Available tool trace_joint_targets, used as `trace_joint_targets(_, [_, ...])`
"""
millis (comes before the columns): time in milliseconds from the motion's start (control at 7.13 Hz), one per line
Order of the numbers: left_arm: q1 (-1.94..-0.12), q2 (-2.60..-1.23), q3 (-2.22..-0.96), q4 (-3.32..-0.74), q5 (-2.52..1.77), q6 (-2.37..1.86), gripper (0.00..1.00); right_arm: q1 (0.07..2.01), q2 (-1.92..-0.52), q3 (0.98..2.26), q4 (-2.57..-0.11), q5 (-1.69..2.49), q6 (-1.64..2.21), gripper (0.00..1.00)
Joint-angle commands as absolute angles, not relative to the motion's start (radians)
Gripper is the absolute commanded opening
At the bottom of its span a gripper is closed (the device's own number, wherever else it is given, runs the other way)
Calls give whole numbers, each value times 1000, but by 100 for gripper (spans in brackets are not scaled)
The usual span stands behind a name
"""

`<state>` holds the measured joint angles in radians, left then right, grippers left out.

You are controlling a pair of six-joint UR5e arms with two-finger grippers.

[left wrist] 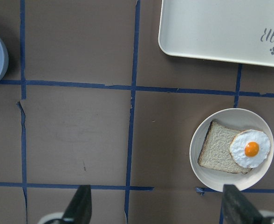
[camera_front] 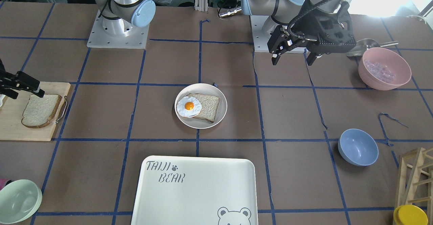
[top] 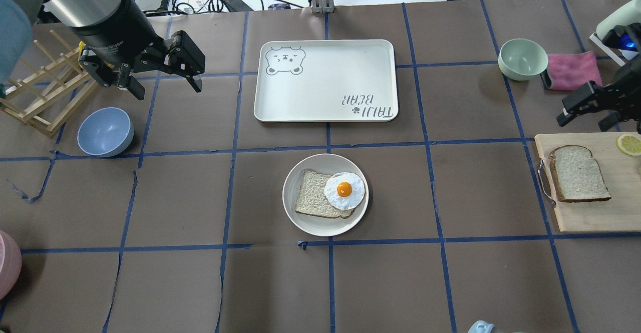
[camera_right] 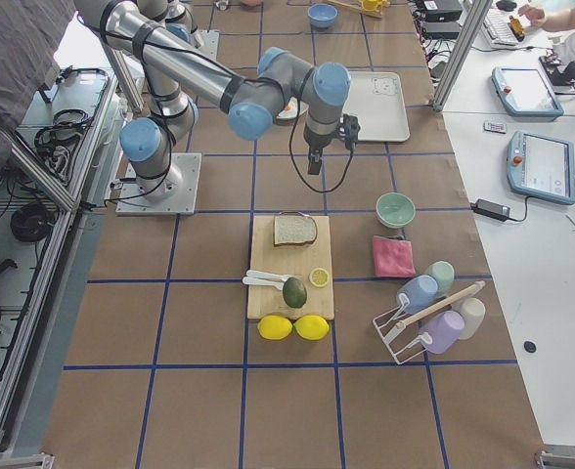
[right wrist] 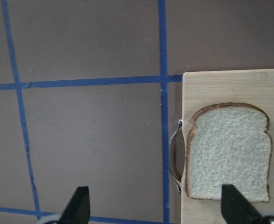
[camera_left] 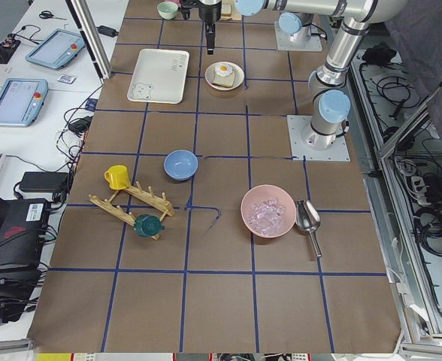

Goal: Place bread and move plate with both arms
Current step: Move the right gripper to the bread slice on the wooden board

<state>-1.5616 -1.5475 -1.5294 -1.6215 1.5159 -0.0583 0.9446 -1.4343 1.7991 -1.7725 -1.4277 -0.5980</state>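
Observation:
The bread lies flat on a wooden cutting board at the table's right end; it also shows in the front view and the right wrist view. The plate sits mid-table and holds a squarer slice topped with a fried egg; it also shows in the left wrist view. My right gripper is open and empty, raised just beyond the board's far edge. My left gripper is open and empty, high over the table's left, far from the plate.
The white "TAIJI BEAR" tray lies beyond the plate. A blue bowl and a wooden rack are at the left. A green bowl and a pink cloth are at the far right. A pink bowl stands near the left base.

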Motion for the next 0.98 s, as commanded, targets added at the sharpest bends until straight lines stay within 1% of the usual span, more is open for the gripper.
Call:
trace_joint_targets(0, [-1562, -1546, -1529, -1621, 1517, -58, 100, 829, -1320, 1816, -1902, -1430, -734, 100])
trace_joint_targets(280, [-1562, -1548, -1529, -1621, 1516, -58, 100, 781, -1231, 1816, -1936, -1428, -767, 100])
trace_joint_targets(421, [-1562, -1548, -1529, -1621, 1517, -58, 100, 781, -1215, 1818, -1960, -1428, -765, 100])
trace_joint_targets(701, [-1562, -1546, -1529, -1621, 1519, -58, 100, 781, -1200, 1821, -1960, -1425, -761, 92])
trace_joint_targets(841, [-1562, -1546, -1529, -1621, 1519, -58, 100, 781, -1197, 1842, -1963, -1424, -758, 89])
